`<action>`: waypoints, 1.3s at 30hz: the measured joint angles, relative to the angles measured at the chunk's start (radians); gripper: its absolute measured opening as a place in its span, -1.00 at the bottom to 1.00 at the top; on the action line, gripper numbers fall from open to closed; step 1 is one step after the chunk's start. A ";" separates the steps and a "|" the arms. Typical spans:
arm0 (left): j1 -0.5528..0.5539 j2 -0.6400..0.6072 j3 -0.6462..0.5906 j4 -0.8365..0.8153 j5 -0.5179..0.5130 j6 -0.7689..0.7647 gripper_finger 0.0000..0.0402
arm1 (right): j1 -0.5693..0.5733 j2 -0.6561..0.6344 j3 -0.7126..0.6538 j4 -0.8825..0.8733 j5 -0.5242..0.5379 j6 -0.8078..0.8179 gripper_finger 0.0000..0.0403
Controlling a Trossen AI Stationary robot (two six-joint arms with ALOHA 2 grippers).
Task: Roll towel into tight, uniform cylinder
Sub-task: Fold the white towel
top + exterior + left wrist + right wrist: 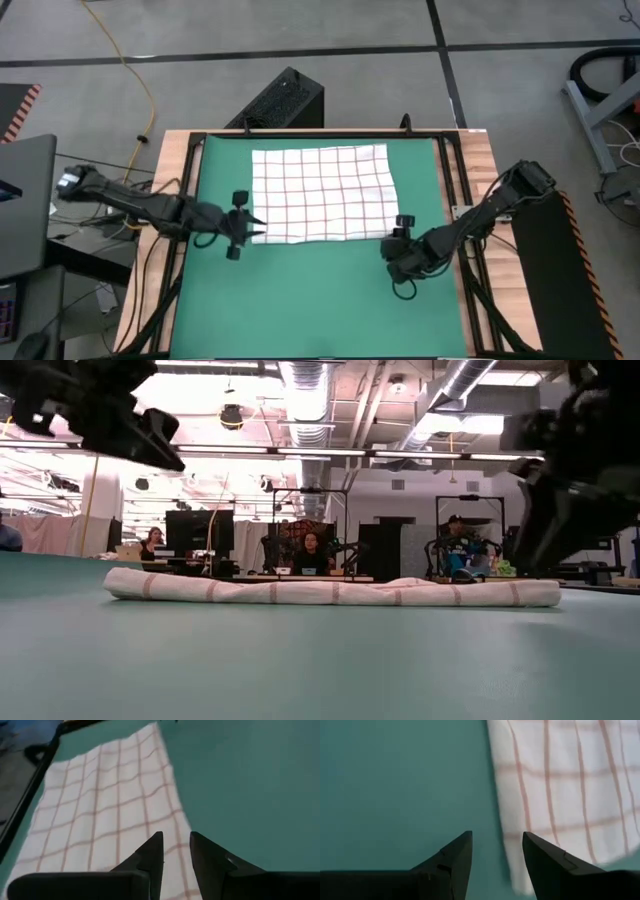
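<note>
The white checked towel (320,192) lies spread on the far half of the green mat (320,300). In the low view its near edge (330,592) shows as a low, thick band resting on the mat. My left gripper (252,228) hangs open above the towel's near left corner (165,855). At the near right corner my right gripper (398,235) is open too, one finger (555,865) over the towel's side edge (500,820) and the other over bare mat. In the low view both grippers (150,440) (560,510) are clear of the mat.
A black frame rail (190,200) borders the mat on a wooden table top (165,180). A black box (285,100) stands beyond the far edge. The mat's near half is bare green. People sit at desks (310,555) in the room behind.
</note>
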 joint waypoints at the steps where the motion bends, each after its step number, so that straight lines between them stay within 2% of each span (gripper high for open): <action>1: -0.024 0.021 0.000 0.000 -0.037 -0.015 -0.54 | -0.001 0.000 0.000 -0.026 -0.004 0.008 -0.03; 5: -0.081 0.090 0.000 0.001 -0.131 -0.049 -0.46 | -0.015 0.000 0.000 -0.065 -0.011 -0.014 -0.03; 9: -0.095 0.118 0.000 0.043 -0.273 -0.102 -0.43 | -0.036 0.000 0.000 -0.062 -0.005 -0.079 -0.04; 11: -0.094 0.117 0.000 0.076 -0.255 -0.127 -0.43 | -0.048 0.000 0.000 -0.062 0.000 -0.090 -0.05; 15: -0.100 0.137 0.000 0.071 -0.127 -0.138 -0.50 | -0.054 0.000 -0.050 -0.007 -0.019 -0.100 -0.08; 17: -0.112 0.159 0.000 0.036 -0.111 -0.137 -0.53 | -0.053 -0.007 -0.092 0.041 -0.041 -0.102 -0.10; 22: -0.123 0.221 0.000 -0.018 -0.127 -0.108 -0.56 | -0.053 -0.039 -0.134 0.109 -0.048 -0.101 -0.11; 30: -0.110 0.303 0.000 -0.070 -0.143 -0.171 -0.43 | -0.053 -0.124 -0.135 0.084 -0.041 -0.110 -0.11; 36: -0.111 0.367 0.000 -0.051 -0.169 -0.208 -0.41 | -0.055 -0.258 -0.150 0.076 0.081 -0.099 -0.11; 39: -0.110 0.386 0.000 -0.065 -0.198 -0.237 -0.41 | -0.078 -0.296 -0.203 0.094 0.100 -0.063 -0.14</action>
